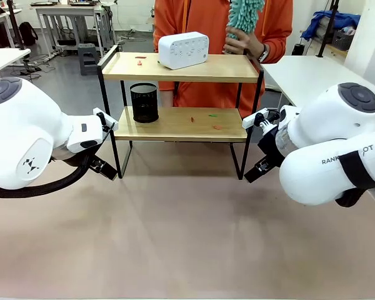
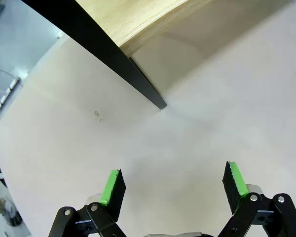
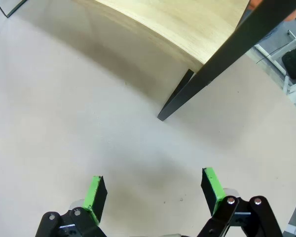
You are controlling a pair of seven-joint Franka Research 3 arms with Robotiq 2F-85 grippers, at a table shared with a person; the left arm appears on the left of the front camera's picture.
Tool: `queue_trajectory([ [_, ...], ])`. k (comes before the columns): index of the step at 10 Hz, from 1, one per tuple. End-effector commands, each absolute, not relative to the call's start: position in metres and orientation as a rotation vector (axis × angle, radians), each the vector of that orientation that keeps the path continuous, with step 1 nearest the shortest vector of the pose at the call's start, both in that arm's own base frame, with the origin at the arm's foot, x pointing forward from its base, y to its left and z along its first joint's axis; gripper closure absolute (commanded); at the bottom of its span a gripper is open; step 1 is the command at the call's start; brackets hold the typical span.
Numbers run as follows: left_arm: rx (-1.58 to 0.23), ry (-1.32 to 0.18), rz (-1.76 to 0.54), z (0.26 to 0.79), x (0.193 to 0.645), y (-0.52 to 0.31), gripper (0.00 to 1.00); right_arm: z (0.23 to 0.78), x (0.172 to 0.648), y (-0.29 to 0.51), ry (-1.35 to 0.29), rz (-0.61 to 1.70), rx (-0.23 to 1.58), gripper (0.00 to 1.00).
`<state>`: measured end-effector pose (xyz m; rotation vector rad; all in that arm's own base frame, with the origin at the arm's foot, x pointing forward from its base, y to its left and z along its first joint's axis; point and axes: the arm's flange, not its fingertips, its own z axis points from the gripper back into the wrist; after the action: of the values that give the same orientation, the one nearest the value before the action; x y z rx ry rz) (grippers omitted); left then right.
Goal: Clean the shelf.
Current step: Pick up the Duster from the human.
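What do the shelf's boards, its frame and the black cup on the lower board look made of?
Shelf boards: light wood or wood-look laminate, matte, faint grain shows. Frame: likely metal, thin straight bars, matte black coat. Black cup: probably metal mesh; its wall looks finely perforated.

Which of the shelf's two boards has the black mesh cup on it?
The lower board, with the black mesh cup at its left end; the upper board carries a white box instead.

Bright even light, soft shadows; wrist-view distortion
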<state>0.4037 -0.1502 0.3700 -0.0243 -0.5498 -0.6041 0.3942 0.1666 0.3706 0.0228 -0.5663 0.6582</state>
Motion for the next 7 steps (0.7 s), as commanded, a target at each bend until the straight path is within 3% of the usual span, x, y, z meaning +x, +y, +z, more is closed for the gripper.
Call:
queue_trajectory([
  [1, -0.024, -0.550, -0.604, 0.370, 0.404, -0.150, 0.00, 0.383, 0.389, 0.170, -0.489, 0.723, 0.019, 0.00],
  [4, -0.322, -0.293, -0.786, 0.448, 0.361, -0.102, 0.00, 0.472, 0.361, 0.122, -0.279, 0.498, 0.306, 0.00],
  [6, -0.622, -0.382, -0.718, 0.489, 0.348, -0.046, 0.00, 0.517, 0.341, 0.074, -0.318, 0.378, 0.509, 0.00],
  [7, -0.788, -0.509, -0.580, 0.503, 0.342, -0.004, 0.00, 0.533, 0.333, 0.038, -0.325, 0.308, 0.624, 0.00],
])
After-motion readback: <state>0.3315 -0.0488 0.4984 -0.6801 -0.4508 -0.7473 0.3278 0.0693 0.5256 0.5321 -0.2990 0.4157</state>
